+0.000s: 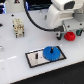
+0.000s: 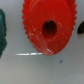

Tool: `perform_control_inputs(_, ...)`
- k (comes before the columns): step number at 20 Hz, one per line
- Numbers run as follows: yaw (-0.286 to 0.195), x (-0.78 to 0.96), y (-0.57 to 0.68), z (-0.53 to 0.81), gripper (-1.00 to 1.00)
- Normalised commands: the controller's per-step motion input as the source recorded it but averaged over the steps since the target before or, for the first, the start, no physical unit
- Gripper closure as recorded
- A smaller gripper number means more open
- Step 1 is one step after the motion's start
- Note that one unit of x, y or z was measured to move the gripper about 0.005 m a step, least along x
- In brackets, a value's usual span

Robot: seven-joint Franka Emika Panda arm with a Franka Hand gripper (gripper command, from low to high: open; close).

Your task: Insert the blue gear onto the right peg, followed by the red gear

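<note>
Here's the white table [image 1: 12, 60], and the arm's white body fills the upper part of the exterior view, leaning in from that view's right. Down in the middle sits the black-framed white plate [image 1: 36, 60], and the blue gear [image 1: 50, 52] is already lying on it, toward the exterior view's right end of the plate, its hub facing up. The right peg cannot be made out under that gear from here. A shorter dark pin [image 1: 36, 56] stands on the bare part of the plate, beside the blue gear. Over by the arm, the red gear [image 1: 70, 35] rests on the table, well apart from the plate, with the gripper [image 1: 66, 35] right at it, dark fingertips either side. The wrist view looks straight down on that red gear [image 2: 47, 27]: toothed rim, round dark hole in the centre, lying flat on the pale surface. A dark finger [image 2: 2, 32] shows at one edge of it and another at the opposite edge. Whether the fingers are pressing on the gear or merely flanking it, I cannot tell. A small beige block [image 1: 18, 27] stands far off on the table.
</note>
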Motion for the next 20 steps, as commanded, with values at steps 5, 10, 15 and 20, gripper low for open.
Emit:
perform_control_inputs(5,0.0,-0.06,0.02,-0.09,1.0)
perform_control_inputs(10,0.0,0.09,0.04,0.04,1.0)
perform_control_inputs(15,0.0,-0.02,0.02,0.03,1.0)
perform_control_inputs(20,0.0,0.09,0.0,0.45,1.0)
